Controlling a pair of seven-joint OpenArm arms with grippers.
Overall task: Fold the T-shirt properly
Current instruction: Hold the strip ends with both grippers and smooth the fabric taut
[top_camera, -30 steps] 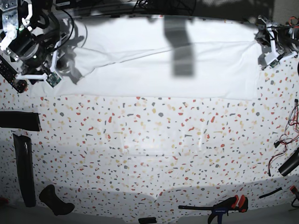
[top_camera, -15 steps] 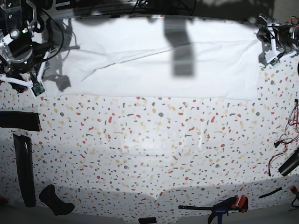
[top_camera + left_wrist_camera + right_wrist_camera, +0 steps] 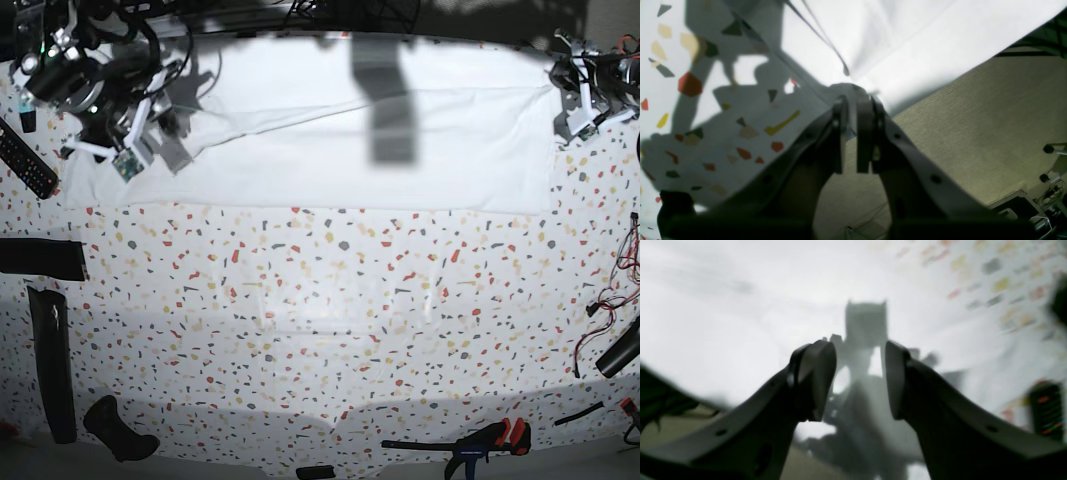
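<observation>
1. Right now the T-shirt (image 3: 340, 140) lies spread out flat along the far side of the speckled table (image 3: 320, 320), stretching from one arm to the other.
2. The left gripper (image 3: 855, 103) is squeezed shut on a little pinch of the shirt's corner, right at the table's edge. That pinch looks small, so I think a hard tug could pull the cloth out.
3. If the corner slips free, it could slide off the edge toward the floor (image 3: 973, 133).
4. The right gripper (image 3: 860, 380) is about half open and holds nothing. Its picture is blurry, so I cannot tell how close it is to the cloth below.
5. If only one arm pulls, the shirt could bunch up and the fold would come out crooked.
6. If the open gripper closes too high, it could miss the cloth.
</observation>
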